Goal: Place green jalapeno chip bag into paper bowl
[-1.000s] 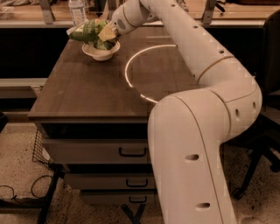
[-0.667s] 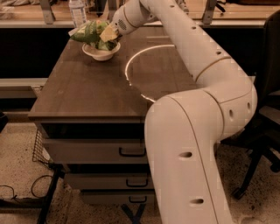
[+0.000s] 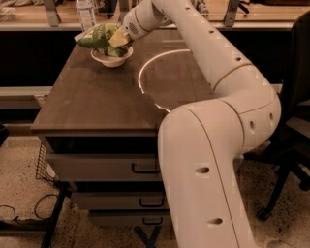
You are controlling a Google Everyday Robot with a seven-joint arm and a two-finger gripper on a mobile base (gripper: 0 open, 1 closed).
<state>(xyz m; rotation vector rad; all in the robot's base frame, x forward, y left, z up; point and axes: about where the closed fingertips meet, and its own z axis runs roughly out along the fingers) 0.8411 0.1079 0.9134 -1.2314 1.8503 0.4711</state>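
Note:
The green jalapeno chip bag lies across the top of the paper bowl at the far left of the wooden table. The bag sticks out over the bowl's left rim. My gripper is right over the bowl, against the bag's right end. The bag hides most of the bowl's inside.
A clear plastic water bottle stands just behind the bowl at the table's far edge. A bright ring of light lies on the tabletop right of the bowl. Drawers sit under the table. A black chair is at the right.
The view has not shifted. The gripper and bag stay over the bowl, with the bag sitting a little lower on it.

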